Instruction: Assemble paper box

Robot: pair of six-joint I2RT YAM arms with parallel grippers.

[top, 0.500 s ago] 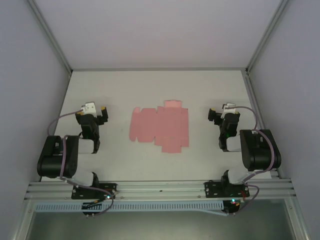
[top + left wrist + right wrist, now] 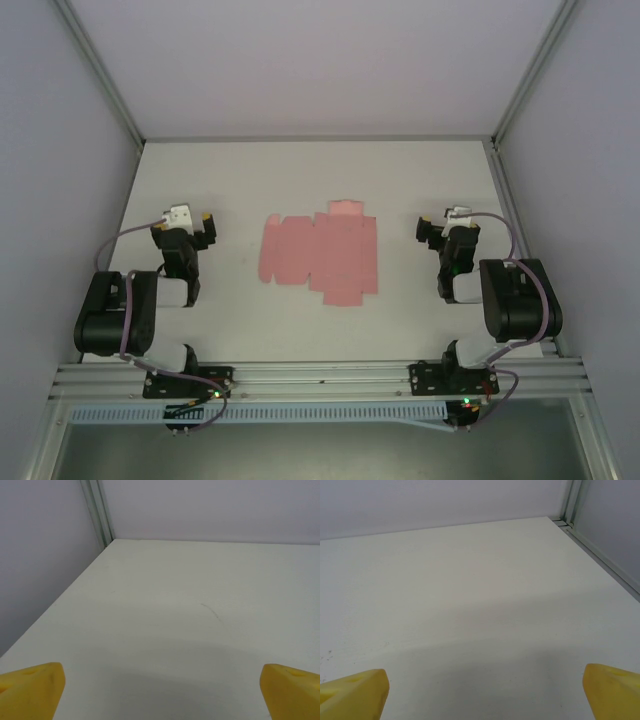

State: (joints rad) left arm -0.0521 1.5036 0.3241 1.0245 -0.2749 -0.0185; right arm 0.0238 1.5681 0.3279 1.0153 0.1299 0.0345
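At the near edge of the table (image 2: pixel 250 180), both arms are sitting folded back over their bases, a pose that reads as a ready stance, since neither is touching the work. The left gripper (image 2: pixel 186 223) is hanging low over the bare tabletop with its jaws spread wide: in its wrist view the yellow fingertips (image 2: pixel 31 690) are showing at opposite lower corners with plain white surface between them, and it is gripping nothing. The right gripper (image 2: pixel 447 226) is mirroring this, its own fingertips (image 2: pixel 353 692) equally far apart and empty. Both are pointing away toward the far wall rather than inward, so neither wrist camera is taking in the sheet. Between the two grippers, and well apart from each, the paper box (image 2: pixel 320 256) is lying flat as an unfolded pale pink die-cut sheet, flaps jutting toward the near and far sides. Its central spot is probably leaving it within reach of either arm for the first fold. No crease looks raised, so the assembly seems not yet begun. Beyond it, the table is running to the back wall.
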